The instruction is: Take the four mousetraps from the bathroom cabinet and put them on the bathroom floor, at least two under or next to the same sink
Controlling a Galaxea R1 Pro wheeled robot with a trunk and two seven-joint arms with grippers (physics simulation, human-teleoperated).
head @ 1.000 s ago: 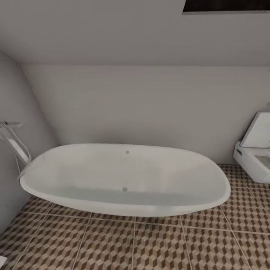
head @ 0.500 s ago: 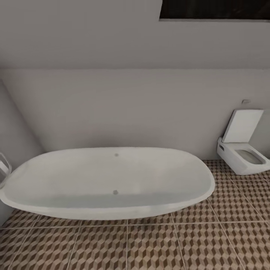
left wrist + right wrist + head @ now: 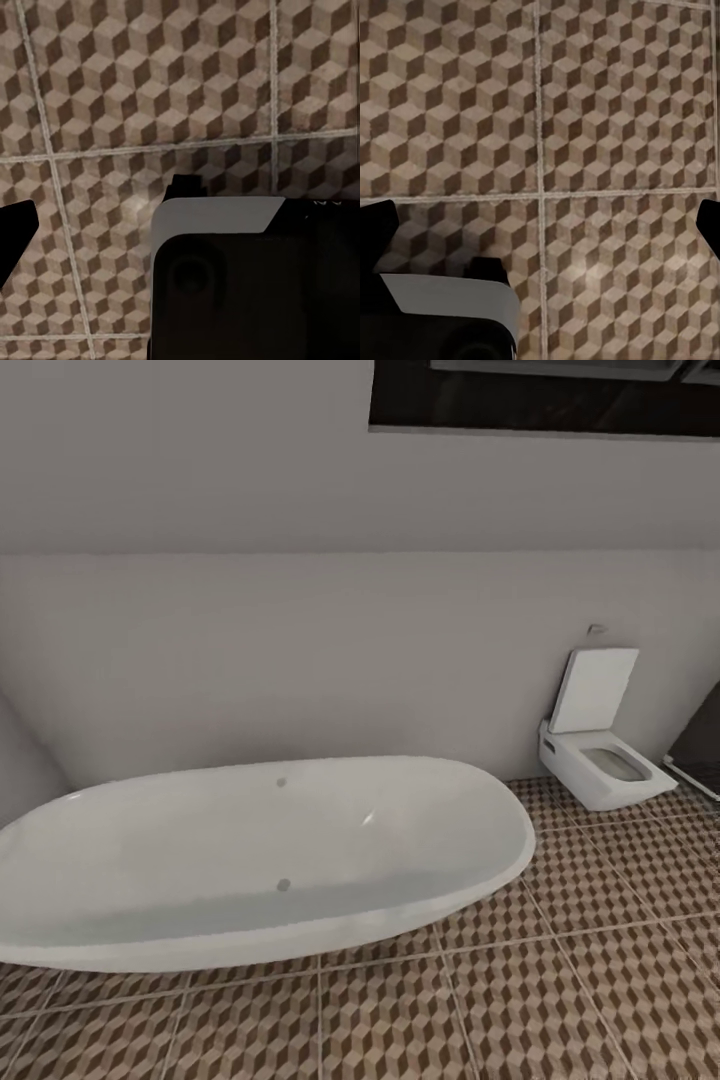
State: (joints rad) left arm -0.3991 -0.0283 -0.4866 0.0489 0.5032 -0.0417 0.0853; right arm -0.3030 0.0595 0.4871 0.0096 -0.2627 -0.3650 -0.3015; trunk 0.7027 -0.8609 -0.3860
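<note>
No mousetraps, cabinet or sink are in sight. The bathroom floor (image 3: pixel 560 980) with its brown and beige cube tiles spreads below me. In the right wrist view my right gripper (image 3: pixel 540 232) hangs open over bare tiles (image 3: pixel 615 112), a dark fingertip (image 3: pixel 375 232) at each side and nothing between. In the left wrist view my left gripper (image 3: pixel 180 240) also hangs over the tiles (image 3: pixel 150 90). One dark fingertip (image 3: pixel 13 236) shows far out at the side, and the other is hidden behind a dark part of my own body (image 3: pixel 255 292).
A white oval bathtub (image 3: pixel 250 860) lies along the grey wall ahead and to the left. A white wall-hung toilet (image 3: pixel 600 760) with its lid up stands at the right. A dark shower edge (image 3: pixel 700 760) shows at the far right, and open tiled floor lies in front.
The camera has swung to the right. The bathtub has slid left in the picture, its floor tap has left the view, and the toilet has come fully into sight.
</note>
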